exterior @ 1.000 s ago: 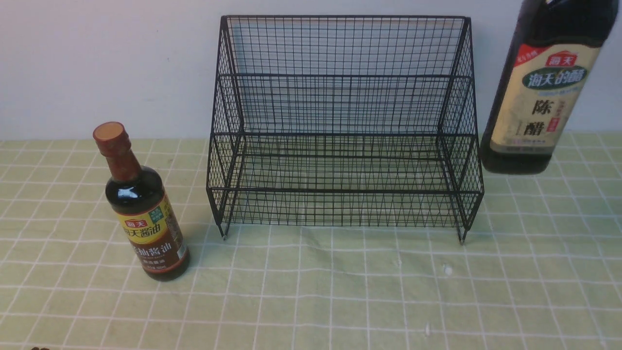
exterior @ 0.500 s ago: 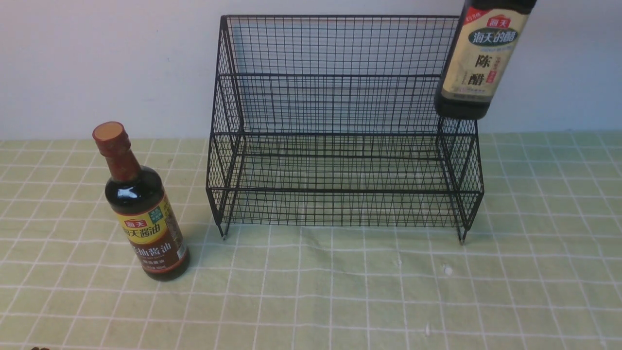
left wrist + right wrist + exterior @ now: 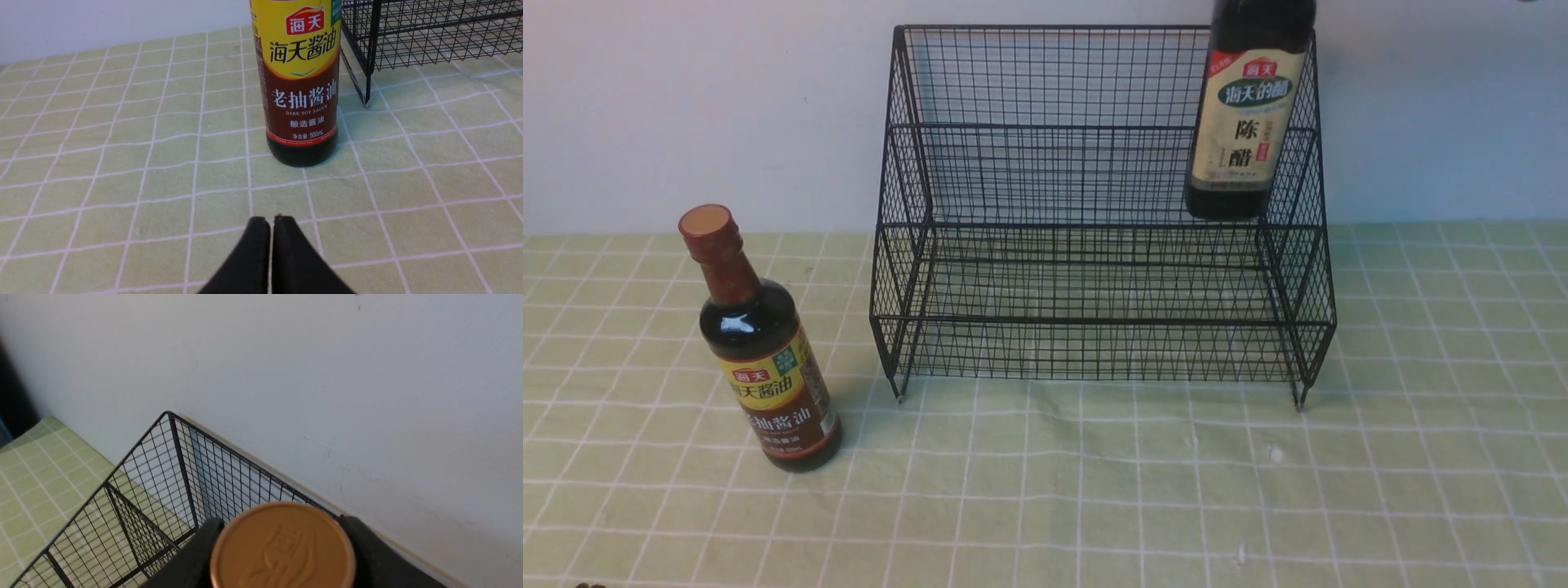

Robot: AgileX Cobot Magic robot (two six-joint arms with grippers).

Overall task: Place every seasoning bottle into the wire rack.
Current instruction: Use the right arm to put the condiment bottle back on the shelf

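Note:
The wire rack (image 3: 1094, 322) stands against the back wall. A cream-label seasoning bottle (image 3: 1245, 122) hangs upright over the right end of the rack's upper tier, its base close above the shelf. In the right wrist view my right gripper (image 3: 281, 535) is shut on this bottle's neck, with the gold cap (image 3: 282, 551) between its black fingers (image 3: 196, 547). The red-brown-capped seasoning bottle (image 3: 760, 351) stands on the cloth left of the rack. My left gripper (image 3: 271, 222) is shut and empty, low over the cloth, a short way from that bottle (image 3: 301, 81).
A green checked cloth (image 3: 1094, 490) covers the table. A pale wall (image 3: 686, 106) rises right behind the rack. The rack's near left foot (image 3: 367, 104) stands close beside the soy sauce bottle.
The cream-label bottle in my right gripper has moved left and away from the camera, from right of the rack to over its upper tier. Left gripper and soy sauce bottle have not moved.

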